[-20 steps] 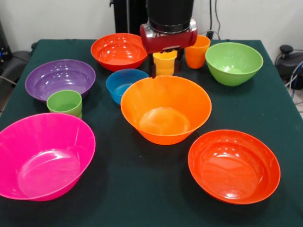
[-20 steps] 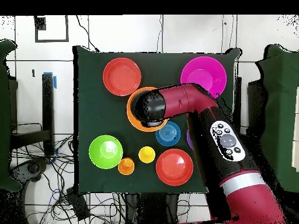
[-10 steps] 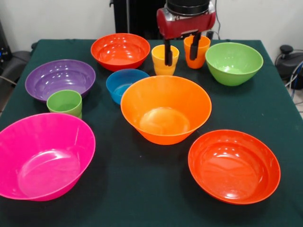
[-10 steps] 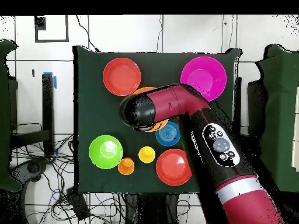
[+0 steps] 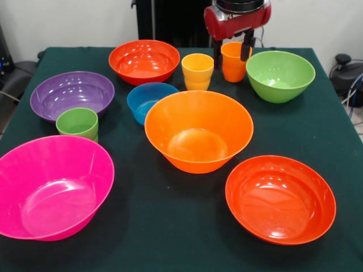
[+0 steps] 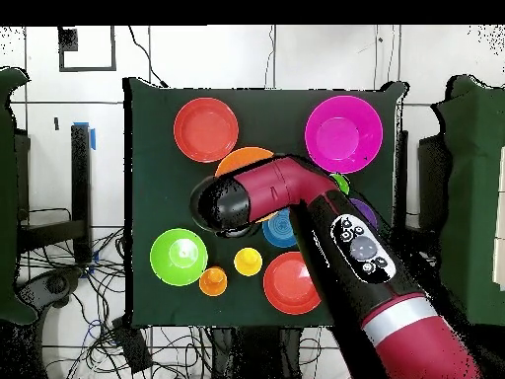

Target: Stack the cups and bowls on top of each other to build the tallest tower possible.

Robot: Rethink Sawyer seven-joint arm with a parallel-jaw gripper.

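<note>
My gripper (image 5: 232, 61) hangs high and open with nothing in it. In the front view its fingers (image 5: 218, 55) frame the orange cup (image 5: 233, 69) (image 6: 212, 282). From overhead, the arm's head (image 6: 223, 203) is beside the large light orange bowl (image 5: 198, 130) (image 6: 242, 160), apart from that cup. The yellow cup (image 5: 197, 71) (image 6: 248, 262) stands next to the orange one. The green cup (image 5: 77, 123) is by the purple bowl (image 5: 72, 93). The pink (image 5: 54, 187), blue (image 5: 150, 101), lime green (image 5: 279, 75) and two red-orange bowls (image 5: 143, 60) (image 5: 279, 198) all stand singly, with nothing stacked.
A dark green cloth (image 5: 170, 226) covers the table. The arm (image 6: 325, 212) hides most of the purple bowl and part of the blue bowl (image 6: 281, 229) from overhead. Cables and dark gear (image 5: 346, 71) lie beyond the table's sides.
The gripper has risen and moved right in the front view, from the yellow cup to the orange cup. From overhead, the arm's head slid off the light orange bowl.
</note>
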